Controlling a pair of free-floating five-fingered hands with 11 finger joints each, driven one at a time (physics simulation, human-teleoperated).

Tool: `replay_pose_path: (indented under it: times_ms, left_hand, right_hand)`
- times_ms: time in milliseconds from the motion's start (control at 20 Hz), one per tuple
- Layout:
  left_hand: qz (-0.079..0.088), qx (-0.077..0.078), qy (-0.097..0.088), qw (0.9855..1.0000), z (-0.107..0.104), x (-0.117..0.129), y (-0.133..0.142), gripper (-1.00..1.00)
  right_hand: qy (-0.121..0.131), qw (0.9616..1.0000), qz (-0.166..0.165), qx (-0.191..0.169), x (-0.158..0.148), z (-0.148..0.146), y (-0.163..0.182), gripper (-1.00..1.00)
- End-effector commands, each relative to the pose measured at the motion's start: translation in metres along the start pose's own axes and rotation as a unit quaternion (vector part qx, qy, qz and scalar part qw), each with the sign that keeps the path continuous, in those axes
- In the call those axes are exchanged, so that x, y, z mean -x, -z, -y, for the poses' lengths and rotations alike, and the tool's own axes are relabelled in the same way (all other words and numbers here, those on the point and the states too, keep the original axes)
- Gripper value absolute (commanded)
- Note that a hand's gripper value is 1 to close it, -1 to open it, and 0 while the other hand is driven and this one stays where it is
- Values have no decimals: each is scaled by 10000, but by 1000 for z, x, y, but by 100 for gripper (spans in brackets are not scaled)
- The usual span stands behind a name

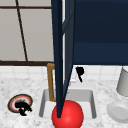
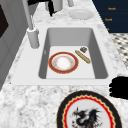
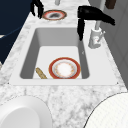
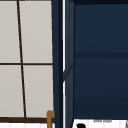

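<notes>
Front view showed the left hand point(image 1: 23, 106) low over a dragon plate point(image 1: 15, 100) lying flat on the surface point(image 1: 7, 85) to the left of the sink point(image 1: 93, 105). Its fingers pointed downward at the plate's near rim, but I could not tell whether they had closed on that rim or merely hung beside it. From the left side the same hand point(image 2: 118, 87) sat just beside the plate's edge point(image 2: 88, 100). By my judgement the work stood at the approach to this plate, with no lift begun; a lift would call for a sure hold on the thin rim first. The right hand point(image 3: 92, 16) hung idle in the air next to the faucet point(image 3: 96, 37), fingers relaxed and drooping, holding nothing. Down in the basin lay a red-rimmed plate point(image 3: 64, 68) with a brown stick point(image 3: 41, 73) just beside it, and a white plate point(image 1: 118, 111) rested on the surface at the right.
</notes>
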Motion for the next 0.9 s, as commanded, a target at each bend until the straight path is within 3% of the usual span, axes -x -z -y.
replay_pose_path:
  times_ms: [0, 200, 300, 650, 850]
  left_hand:
    - [0, 0, 0, 10000, 0, 0, 0, 0]
    - [0, 0, 0, 10000, 0, 0, 0, 0]
    - [0, 0, 0, 10000, 0, 0, 0, 0]
    - [0, 0, 0, 10000, 0, 0, 0, 0]
    - [0, 0, 0, 10000, 0, 0, 0, 0]
  right_hand:
    - [-227, 9986, 18, -473, -21, -12, 13, -100]
    - [-278, 9967, 3, -757, -34, -23, 25, -100]
    - [-160, 9955, -75, -933, -32, -30, 38, -100]
    - [154, 9883, 129, -1510, -18, -58, 66, -100]
    - [196, 9882, 206, -1502, -10, -66, 81, -100]
